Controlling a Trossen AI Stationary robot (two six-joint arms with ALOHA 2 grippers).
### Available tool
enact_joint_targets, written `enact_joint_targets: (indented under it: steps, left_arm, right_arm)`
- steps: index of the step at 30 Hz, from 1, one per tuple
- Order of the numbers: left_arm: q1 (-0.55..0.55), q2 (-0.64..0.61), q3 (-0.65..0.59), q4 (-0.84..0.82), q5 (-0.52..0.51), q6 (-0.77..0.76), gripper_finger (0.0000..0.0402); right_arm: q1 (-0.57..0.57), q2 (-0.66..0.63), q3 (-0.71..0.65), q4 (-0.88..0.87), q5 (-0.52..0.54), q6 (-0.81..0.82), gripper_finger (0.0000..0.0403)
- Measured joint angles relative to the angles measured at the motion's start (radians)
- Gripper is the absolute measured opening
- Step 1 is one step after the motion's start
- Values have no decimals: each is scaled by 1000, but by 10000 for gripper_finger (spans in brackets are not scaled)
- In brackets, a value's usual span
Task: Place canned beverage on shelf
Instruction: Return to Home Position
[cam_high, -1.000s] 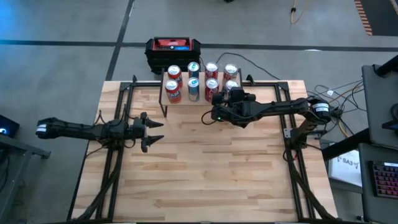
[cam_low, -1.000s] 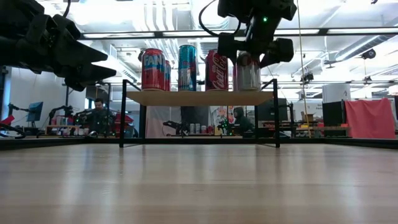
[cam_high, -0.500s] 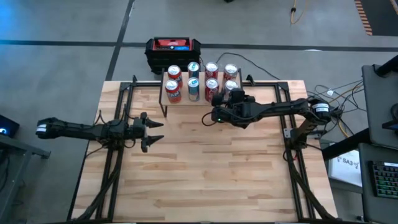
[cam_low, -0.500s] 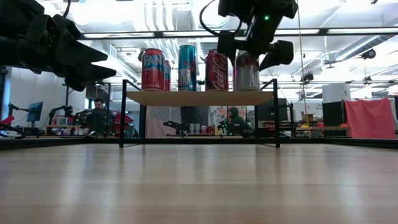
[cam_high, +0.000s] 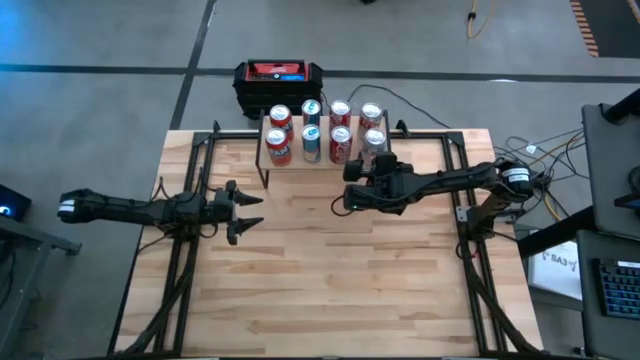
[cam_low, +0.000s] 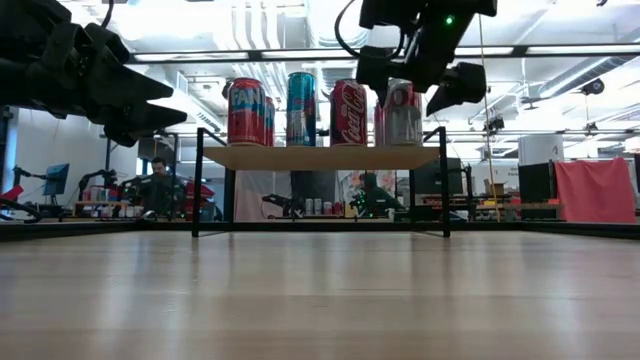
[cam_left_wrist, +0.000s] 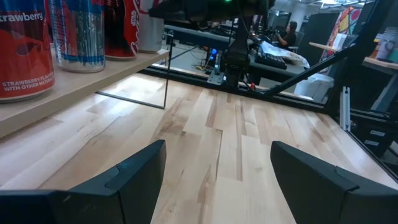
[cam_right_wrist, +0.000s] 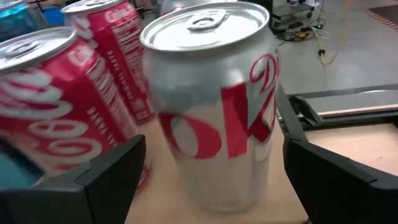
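The shelf (cam_high: 300, 163) (cam_low: 320, 158) stands at the table's far edge on thin black legs, with several cans on its wooden top board. The silver-and-red canned beverage (cam_high: 374, 138) (cam_low: 403, 112) (cam_right_wrist: 211, 112) stands upright on the board's near right corner. My right gripper (cam_high: 367, 165) (cam_low: 415, 80) (cam_right_wrist: 212, 149) is open just in front of it. One finger is on either side of the can, and there is a gap at both. My left gripper (cam_high: 250, 210) (cam_left_wrist: 217, 180) hovers open and holds nothing, left of the table's middle.
Next to the silver can on the shelf are a red cola can (cam_high: 340, 145) (cam_right_wrist: 43, 124), a blue can (cam_high: 311, 145) and red strawberry cans (cam_high: 279, 147) (cam_left_wrist: 25, 50). A black-and-red box (cam_high: 280, 78) sits behind the shelf. Black frame rails (cam_high: 190, 250) run along the table's sides.
My right gripper has drawn back from the shelf toward the table's near edge and a little to the right. The silver can has stayed upright on the board.
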Motion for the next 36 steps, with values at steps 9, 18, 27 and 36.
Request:
enact_joint_targets:
  steps: [9, 18, 27, 36]
  left_arm:
    - [0, 0, 0, 0, 0, 0, 275]
    - [0, 0, 0, 0, 0, 0, 275]
    - [0, 0, 0, 0, 0, 0, 275]
    - [0, 0, 0, 0, 0, 0, 275]
  right_arm:
    - [16, -2, 3, 3, 8, -6, 357]
    - [16, -2, 3, 5, 19, -10, 357]
    - [16, -2, 4, 12, 26, -10, 357]
    - [42, -2, 4, -12, -19, 11, 355]
